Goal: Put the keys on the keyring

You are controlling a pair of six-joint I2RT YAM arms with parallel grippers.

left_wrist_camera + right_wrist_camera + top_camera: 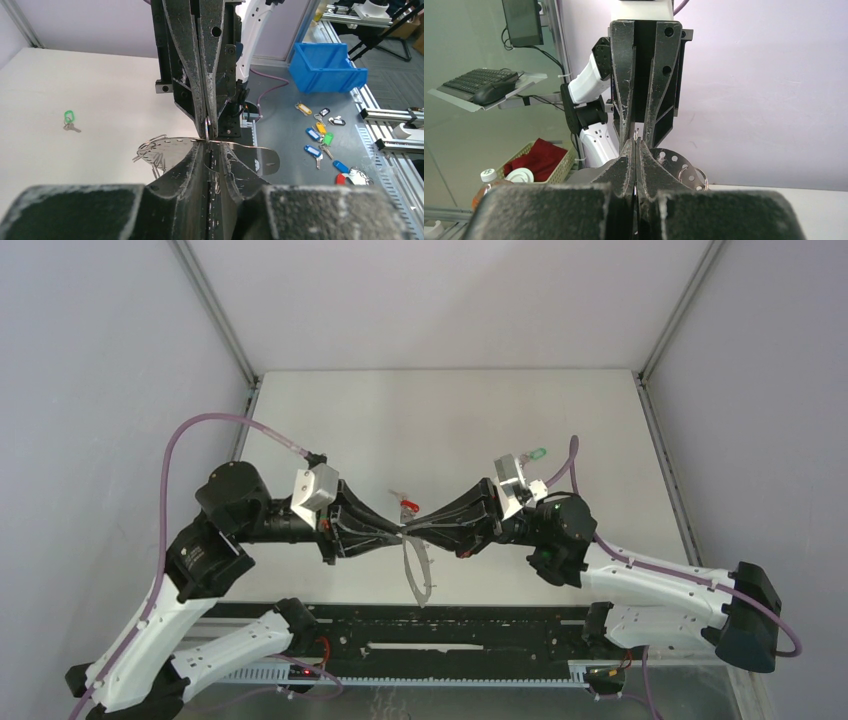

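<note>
- Left gripper [209,155] meets the right gripper [207,125] tip to tip above the middle of the table [450,420]. Its jaws stand nearly together with only a thin slit between them. Whether they pinch anything I cannot tell.
- Right gripper is fully closed, and its tips appear to nip the small metal ring [206,131] of the keyring [250,152].
- That keyring hangs between the two grippers. Its perforated strap lies across the left fingertips in the left wrist view and droops toward 6 o'clock in the top view.
- Neither key is on the ring yet, and both appear to lie on the table.
- Red key [407,506] sits just beside the meeting point at about 12 o'clock in the top view, roughly as near to one arm as to the other. Its long axis seems to run from 11 to 5 o'clock, though it is too small to be sure.
- Green key [538,454] lies at about 2 o'clock from the meeting point and well apart from it, close by the right wrist, so the right arm is nearer.
- As I judge it, the red key comes first, and the left arm would fetch it while the right keeps the ring steady.
</note>
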